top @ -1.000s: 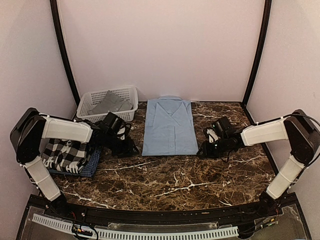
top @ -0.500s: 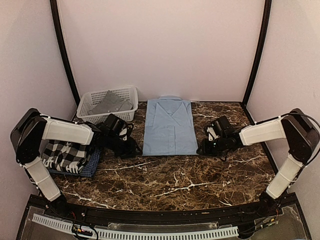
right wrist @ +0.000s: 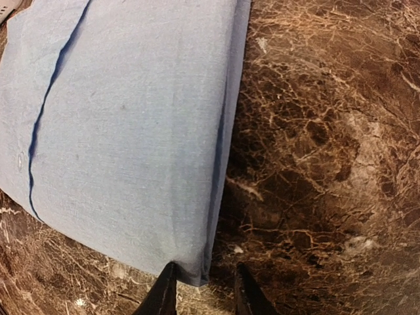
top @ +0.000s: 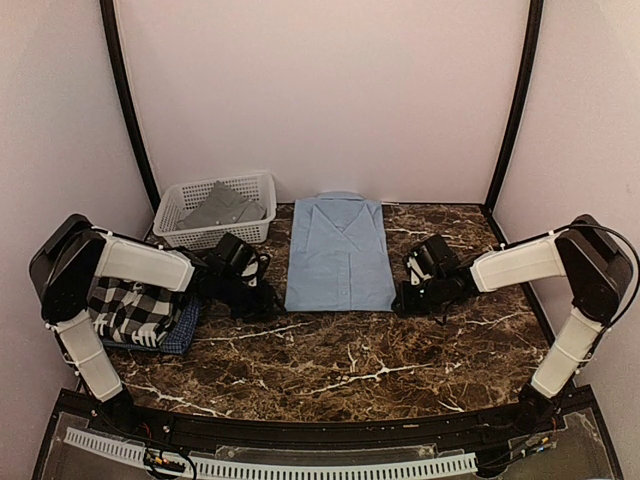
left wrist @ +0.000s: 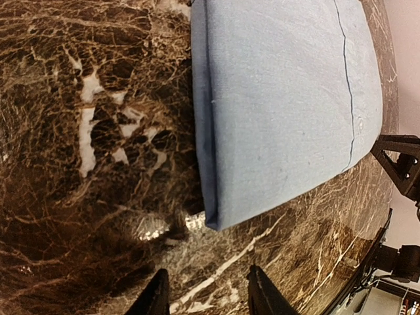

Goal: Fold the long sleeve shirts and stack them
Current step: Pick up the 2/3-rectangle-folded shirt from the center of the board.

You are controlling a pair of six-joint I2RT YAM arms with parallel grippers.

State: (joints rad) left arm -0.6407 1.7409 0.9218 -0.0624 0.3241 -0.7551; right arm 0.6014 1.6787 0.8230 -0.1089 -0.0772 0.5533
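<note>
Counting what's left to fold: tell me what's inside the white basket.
A crumpled grey shirt lies in the white basket. Whatever might be under it is covered, so more cannot be ruled out.

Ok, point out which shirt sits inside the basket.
The grey shirt, in the white basket. The light blue shirt lies folded mid-table; the black-and-white checked shirt sits at the left edge.

The light blue shirt (left wrist: 282,98) runs off both wrist views' top edges. The checked shirt (top: 130,312) covers all but an edge of the dark blue shirt (top: 187,328).
</note>
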